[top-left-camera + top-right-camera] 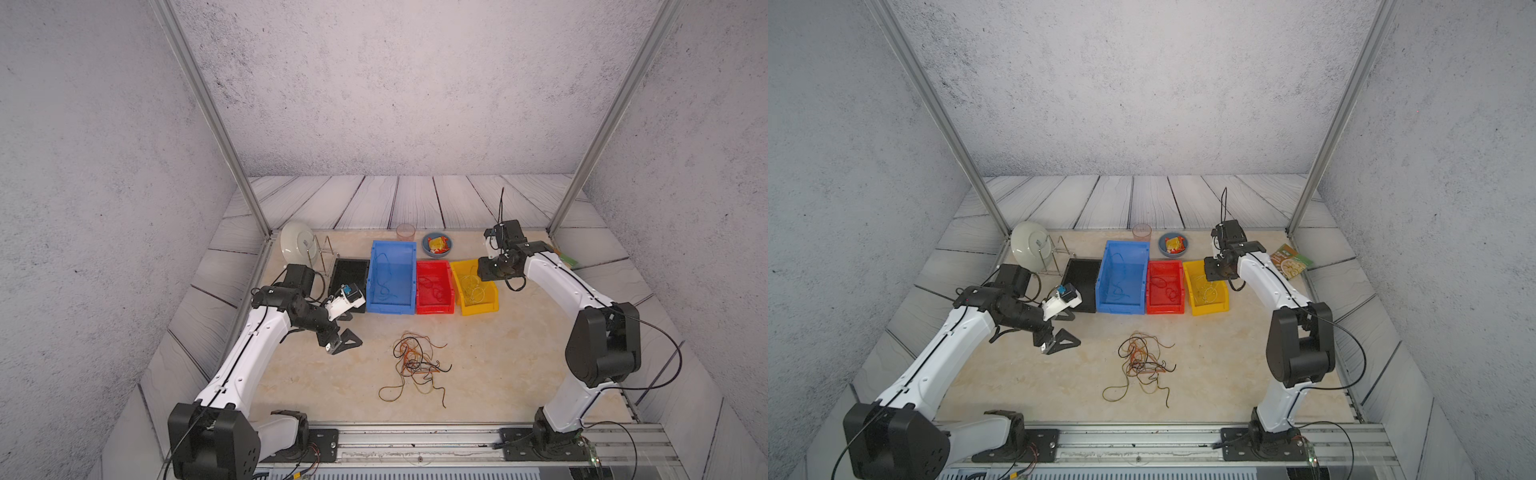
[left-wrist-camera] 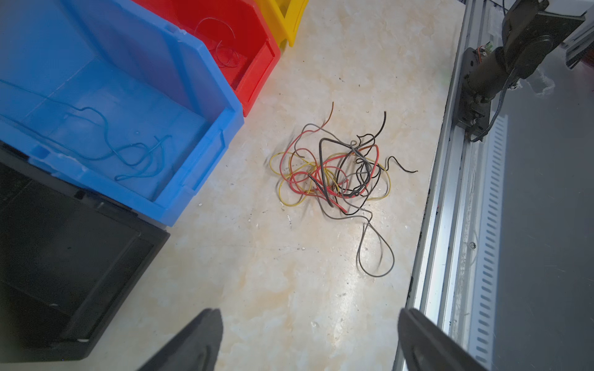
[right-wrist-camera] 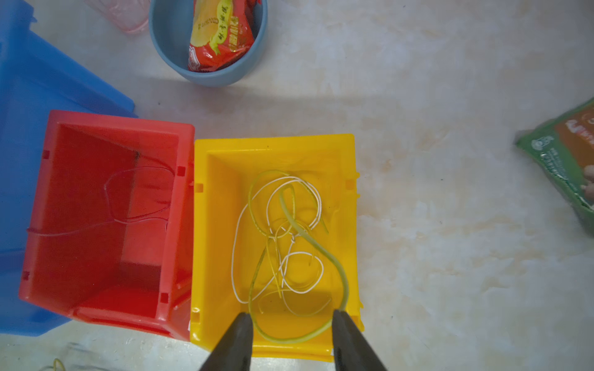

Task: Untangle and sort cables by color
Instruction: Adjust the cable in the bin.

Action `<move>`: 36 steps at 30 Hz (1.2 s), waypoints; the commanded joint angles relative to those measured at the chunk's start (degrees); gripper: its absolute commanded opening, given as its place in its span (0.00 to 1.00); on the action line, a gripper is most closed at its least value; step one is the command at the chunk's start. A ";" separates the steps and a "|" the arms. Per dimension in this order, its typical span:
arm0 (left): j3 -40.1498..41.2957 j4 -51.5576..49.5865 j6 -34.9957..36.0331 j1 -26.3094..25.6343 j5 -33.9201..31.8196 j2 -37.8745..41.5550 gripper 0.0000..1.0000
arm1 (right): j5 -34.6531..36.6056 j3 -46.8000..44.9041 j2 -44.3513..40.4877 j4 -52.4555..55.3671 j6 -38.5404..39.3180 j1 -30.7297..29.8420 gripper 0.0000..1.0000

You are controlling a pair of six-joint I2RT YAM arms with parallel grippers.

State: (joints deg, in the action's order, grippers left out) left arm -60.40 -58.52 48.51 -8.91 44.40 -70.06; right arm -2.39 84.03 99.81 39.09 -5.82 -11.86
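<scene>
while much is left, the tangle [image 1: 415,365] lying unsorted on the table [image 1: 519,353] in a top view, the left wrist view shows the left gripper [image 2: 308,321] spread, empty; the right wrist view shows the right gripper [image 3: 291,316] parted over the yellow bin [image 3: 273,141] (a yellow cable [image 3: 346,286] slack between its jaws).

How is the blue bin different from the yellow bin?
The blue bin is bigger than the yellow bin. The blue bin holds blue cables; the yellow bin holds yellow and white cables. The right arm's open fingers hang over the yellow bin, not the blue bin. Both are open plastic bins in one row.
</scene>
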 commanded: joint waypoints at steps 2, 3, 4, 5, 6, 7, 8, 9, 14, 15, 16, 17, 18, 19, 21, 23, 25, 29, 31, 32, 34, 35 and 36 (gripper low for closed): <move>-0.30 -1.36 0.81 -0.42 1.13 0.69 0.92 | 0.28 -1.05 -2.42 1.20 2.21 0.06 0.41; -0.24 -1.34 0.80 -0.40 1.13 0.75 0.92 | -0.02 -1.04 -1.98 1.38 2.29 0.04 0.40; -0.12 -1.38 0.99 -0.41 1.06 0.80 0.92 | 0.00 -1.14 -1.54 1.74 2.30 0.04 0.41; -0.05 -1.33 1.02 -0.41 1.04 0.76 0.92 | 0.57 -1.29 -1.38 1.78 2.23 -0.01 0.42; 0.04 -1.32 1.02 -0.41 1.01 0.85 0.92 | 1.31 -1.68 -1.36 1.55 2.13 0.00 0.43; 0.02 -1.35 0.99 -0.41 1.04 0.94 0.92 | 2.20 -2.06 -1.70 1.28 2.22 -0.01 0.44; 0.10 -1.34 1.06 -0.41 1.04 0.89 0.92 | 2.74 -2.37 -2.14 1.09 2.35 -0.01 0.44; 0.11 -1.36 1.14 -0.41 1.04 0.98 0.92 | 3.43 -2.61 -2.81 0.90 2.52 -0.01 0.45; 0.40 -1.25 1.40 -0.41 1.34 0.80 0.92 | 8.71 -5.02 -6.37 -2.31 3.91 0.30 0.54; 0.37 -1.35 1.41 -0.41 1.43 0.82 0.92 | 8.82 -5.36 -6.49 -3.07 4.44 0.59 0.55; 0.28 -1.41 1.43 -0.41 1.54 0.80 0.92 | 8.16 -5.29 -6.22 -3.27 4.91 0.82 0.55; 0.24 -1.49 1.50 -0.41 1.49 0.79 0.92 | 7.63 -5.11 -5.84 -3.30 5.31 1.08 0.56; 0.30 -1.58 1.58 -0.41 1.48 0.85 0.92 | 7.06 -4.68 -5.24 -3.05 5.78 1.26 0.56; 0.37 -1.57 1.65 -0.41 1.48 0.89 0.92 | 6.25 -4.37 -4.52 -2.97 6.86 1.38 0.55; 0.38 -1.58 1.72 -0.41 1.64 0.89 0.92 | 5.13 -3.93 -3.04 -2.91 9.64 1.33 0.55; 0.35 -1.56 1.83 -0.41 1.73 0.81 0.92 | 5.21 -3.26 -1.17 -2.78 11.63 1.38 0.55; 0.27 -1.59 1.81 -0.41 1.66 0.76 0.92 | 6.10 -2.40 0.66 -2.65 13.84 1.48 0.55; 0.46 -1.62 1.94 -0.36 1.74 0.74 0.92 | 5.61 -0.21 3.41 -3.06 17.97 1.58 0.52; 0.39 -1.49 1.96 -0.41 1.74 0.50 0.92 | 4.37 0.89 4.32 -3.82 18.73 1.57 0.48; 0.37 -1.56 1.96 -0.41 1.74 0.44 0.92 | 3.46 1.25 4.95 -3.95 19.05 1.60 0.48; 0.24 -1.57 1.85 -0.41 1.58 0.28 0.92 | 2.31 2.61 6.51 -3.05 19.71 1.58 0.48; 0.16 -1.59 1.85 -0.41 1.48 0.32 0.92 | 2.33 3.01 7.22 -2.67 19.92 1.60 0.48; 0.20 -1.64 1.84 -0.40 1.39 0.36 0.92 | 2.44 3.37 7.92 -2.23 20.15 1.57 0.48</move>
State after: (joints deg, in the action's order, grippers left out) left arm -60.40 -58.61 49.76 -8.91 44.84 -70.04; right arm 1.58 85.62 104.90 35.97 12.32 -10.52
